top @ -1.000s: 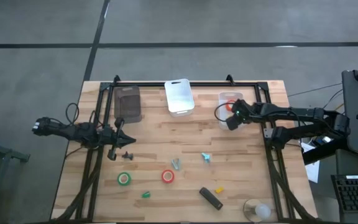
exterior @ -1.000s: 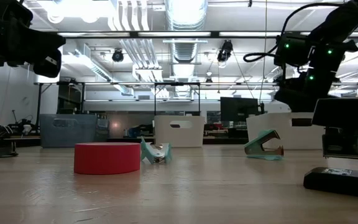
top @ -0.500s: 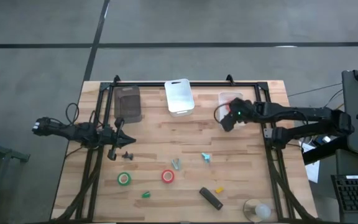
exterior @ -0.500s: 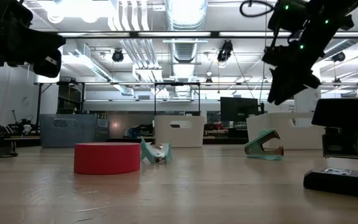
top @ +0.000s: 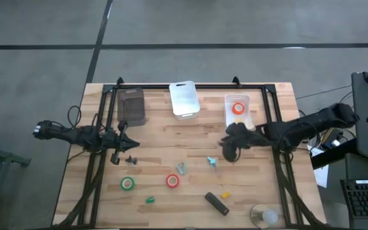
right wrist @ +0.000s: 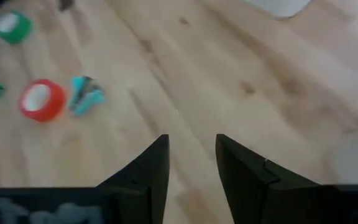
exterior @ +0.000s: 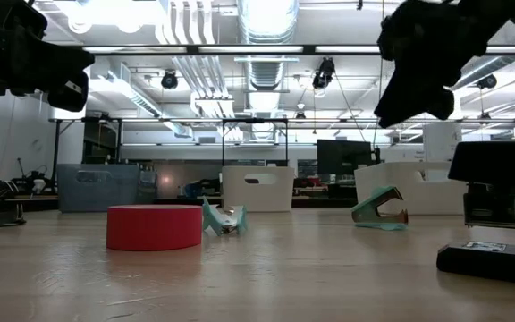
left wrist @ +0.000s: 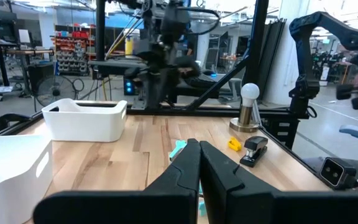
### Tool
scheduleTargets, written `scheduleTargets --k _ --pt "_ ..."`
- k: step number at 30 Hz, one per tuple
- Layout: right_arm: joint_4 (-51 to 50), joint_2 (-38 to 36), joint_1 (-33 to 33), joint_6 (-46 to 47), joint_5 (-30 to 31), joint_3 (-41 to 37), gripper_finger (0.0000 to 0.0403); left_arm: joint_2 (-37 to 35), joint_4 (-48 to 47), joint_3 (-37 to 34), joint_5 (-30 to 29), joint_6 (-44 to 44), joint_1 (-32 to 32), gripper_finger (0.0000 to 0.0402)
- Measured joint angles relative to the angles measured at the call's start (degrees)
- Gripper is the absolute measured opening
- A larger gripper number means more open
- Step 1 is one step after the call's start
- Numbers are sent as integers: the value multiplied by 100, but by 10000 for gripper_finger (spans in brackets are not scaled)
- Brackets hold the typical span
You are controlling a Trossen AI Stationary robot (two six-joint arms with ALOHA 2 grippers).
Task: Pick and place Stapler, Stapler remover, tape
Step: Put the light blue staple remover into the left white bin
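Note:
My right gripper (top: 228, 151) hangs open and empty above the table, right of the middle; its wrist view (right wrist: 192, 163) looks down on bare wood. A red-orange tape roll (top: 237, 108) lies in the clear bin (top: 229, 119). A second red roll (top: 172, 181), a green roll (top: 128, 184), two teal staple removers (top: 181, 168) (top: 212, 161), a black stapler (top: 216, 204) and a small yellow piece (top: 225, 194) lie on the table. My left gripper (top: 128, 143) waits shut at the left (left wrist: 199, 163).
A dark grey bin (top: 131, 105) and a white bin (top: 184, 99) stand along the far edge, inside a black frame (top: 190, 86). A small green piece (top: 149, 200) lies near the front. A lamp with a white bulb stands at the near right corner.
My right gripper has moved from over the clear bin toward the table's near edge and a little to the left, and now hangs over the bare wood. The red-orange roll stays in the bin.

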Motion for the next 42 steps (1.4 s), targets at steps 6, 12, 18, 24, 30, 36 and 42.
scheduleTargets --k 6,12,18,24,30,36,42 --pt "83 190 652 387 328 -2 111 2 -1 0 0 -1 1 10" --pt "164 568 953 1152 430 -9 104 3 0 0 0 0 1 10" --pt "198 1149 1062 1759 251 -11 113 3 0 0 0 0 -1 10" --pt "259 1510 1060 2210 55 -11 121 4 1 0 0 0 1 10" --pt "666 1844 1063 1886 -24 -12 113 4 1 0 0 0 -1 10" --pt "761 1968 1036 1944 -13 -13 99 4 1 -2 0 -1 1 10" --pt "996 1955 1036 1587 87 -13 89 4 1 -2 0 0 1 10"
